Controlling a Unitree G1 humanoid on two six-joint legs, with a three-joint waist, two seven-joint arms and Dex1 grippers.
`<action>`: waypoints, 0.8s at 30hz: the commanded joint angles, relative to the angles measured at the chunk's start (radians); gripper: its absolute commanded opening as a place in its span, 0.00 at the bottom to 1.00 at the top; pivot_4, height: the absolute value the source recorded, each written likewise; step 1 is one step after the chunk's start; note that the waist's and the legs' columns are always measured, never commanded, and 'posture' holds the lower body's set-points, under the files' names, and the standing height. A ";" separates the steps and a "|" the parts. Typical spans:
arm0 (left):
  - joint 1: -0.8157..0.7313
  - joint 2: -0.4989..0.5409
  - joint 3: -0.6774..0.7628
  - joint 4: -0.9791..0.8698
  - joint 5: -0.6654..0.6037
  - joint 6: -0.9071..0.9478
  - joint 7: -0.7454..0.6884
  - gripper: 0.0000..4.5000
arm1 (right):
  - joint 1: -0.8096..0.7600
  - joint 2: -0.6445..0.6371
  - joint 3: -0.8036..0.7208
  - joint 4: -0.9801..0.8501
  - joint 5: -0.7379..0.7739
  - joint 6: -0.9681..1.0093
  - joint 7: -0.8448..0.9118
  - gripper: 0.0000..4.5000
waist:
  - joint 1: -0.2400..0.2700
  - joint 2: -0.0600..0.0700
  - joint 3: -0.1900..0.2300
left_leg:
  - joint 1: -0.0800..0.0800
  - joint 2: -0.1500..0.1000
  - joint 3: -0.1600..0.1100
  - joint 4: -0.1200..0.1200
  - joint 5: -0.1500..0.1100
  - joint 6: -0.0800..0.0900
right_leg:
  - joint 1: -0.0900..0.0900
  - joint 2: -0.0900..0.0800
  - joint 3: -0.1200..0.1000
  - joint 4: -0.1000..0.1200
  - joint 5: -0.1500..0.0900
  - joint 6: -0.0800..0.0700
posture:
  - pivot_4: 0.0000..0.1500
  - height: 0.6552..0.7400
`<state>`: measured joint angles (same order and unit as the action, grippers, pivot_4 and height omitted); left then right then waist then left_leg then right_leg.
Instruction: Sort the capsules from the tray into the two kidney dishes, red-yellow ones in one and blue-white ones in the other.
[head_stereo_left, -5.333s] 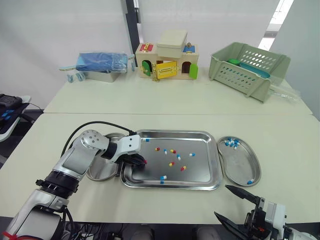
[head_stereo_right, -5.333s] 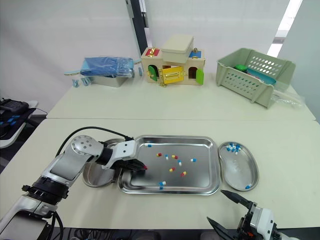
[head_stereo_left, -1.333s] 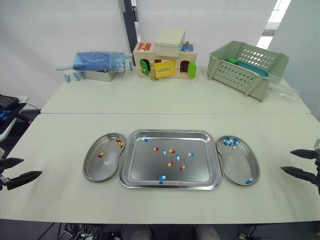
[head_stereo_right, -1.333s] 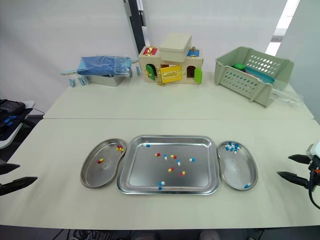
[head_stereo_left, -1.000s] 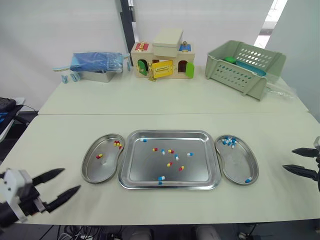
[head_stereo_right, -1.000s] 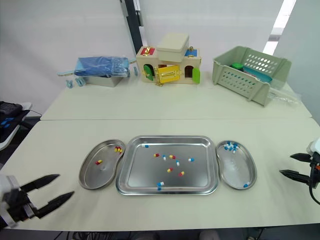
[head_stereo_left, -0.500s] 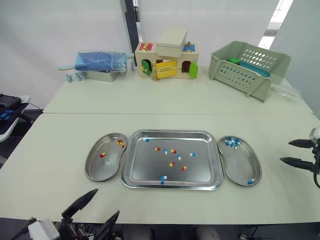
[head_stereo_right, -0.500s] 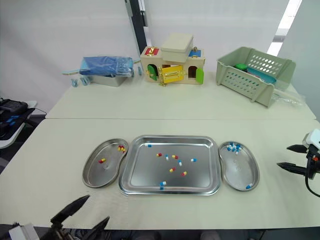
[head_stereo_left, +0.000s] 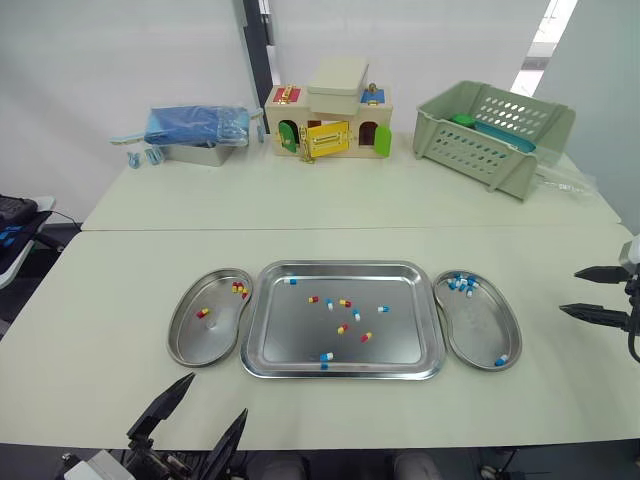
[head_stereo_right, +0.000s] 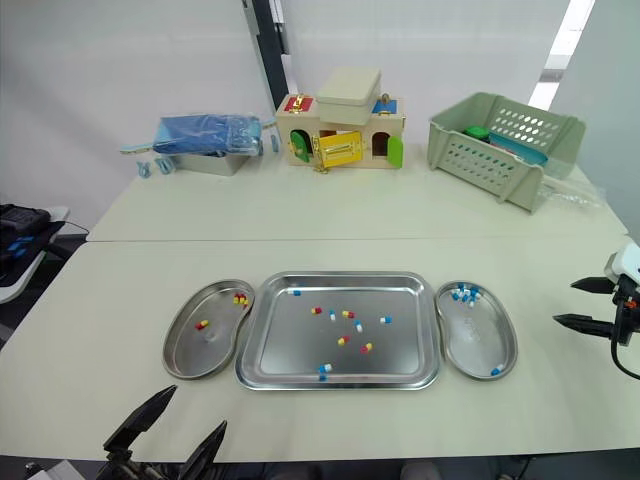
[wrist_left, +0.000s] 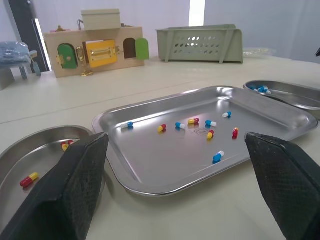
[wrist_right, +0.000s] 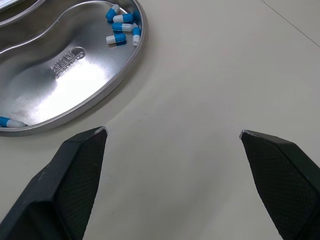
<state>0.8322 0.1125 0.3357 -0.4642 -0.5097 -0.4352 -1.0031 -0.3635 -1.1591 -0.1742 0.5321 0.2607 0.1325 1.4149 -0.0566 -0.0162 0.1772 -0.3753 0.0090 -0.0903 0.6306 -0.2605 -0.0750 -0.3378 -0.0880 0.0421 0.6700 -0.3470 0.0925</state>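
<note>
- The tray (head_stereo_left: 290, 340) sits at the middle of the table (head_stereo_left: 100, 300), with the left kidney dish (head_stereo_left: 205, 345) and the right kidney dish (head_stereo_left: 480, 325) just beside its two ends.
- Red-yellow capsules (head_stereo_left: 343, 327) and blue-white capsules (head_stereo_left: 382, 309) lie scattered loose on the tray floor. Most are near its centre. One blue-white capsule lies by the far left corner, another close to the near wall.
- The left dish holds a few red-yellow capsules and the right dish several blue-white ones, so sorting is partly done.
- The left gripper (head_stereo_left: 218, 395) hovers over the near table edge, jaws spread wide and empty.
- The right gripper (head_stereo_left: 570, 290) hovers beyond the right dish, jaws likewise wide apart and empty.
- Handling, as judged: each capsule is very light, smooth and rounded, so it probably rolls or skids on polished steel at a slight nudge.
- The shell likely dents under hard pressure, so a gentle pinch seems advisable.
- Take hold across the middle of the body, with the fingers straddling the short axis.
- Closely spaced capsules risk being knocked, so isolated ones look easier.
</note>
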 joint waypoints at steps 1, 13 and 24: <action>0.040 0.013 0.003 -0.003 -0.012 -0.022 0.031 0.99 | -0.033 0.022 0.005 -0.377 0.162 0.222 0.005 1.00 | -0.006 0.002 0.001 | 0.000 0.000 0.000 0.000 0.000 0.000 | 0.000 0.000 0.000 0.000 0.000 0.000 | 1.00 1.00; 0.008 0.053 -0.007 0.037 -0.006 -0.053 0.107 0.99 | -0.395 0.570 0.415 -0.747 0.188 0.589 -0.366 1.00 | 0.022 -0.003 0.002 | -0.010 0.002 -0.005 0.001 0.000 0.001 | -0.009 0.002 -0.003 -0.002 0.002 0.000 | 1.00 1.00; 0.037 0.050 -0.024 0.034 0.001 -0.089 0.149 1.00 | -0.551 0.908 0.672 -0.393 -0.105 0.419 -0.517 0.96 | 0.017 -0.004 0.002 | -0.016 0.002 -0.006 0.005 0.000 0.000 | -0.017 0.003 -0.004 0.007 0.002 -0.001 | 1.00 1.00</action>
<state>0.8546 0.1572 0.3155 -0.4199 -0.5074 -0.4985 -0.8606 -0.8861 -0.2708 0.4934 0.1161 0.1861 0.5931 0.9165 -0.0396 -0.0198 0.1790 -0.3908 0.0110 -0.0966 0.6359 -0.2607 -0.0747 -0.3551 -0.0853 0.0384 0.6779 -0.3448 0.0911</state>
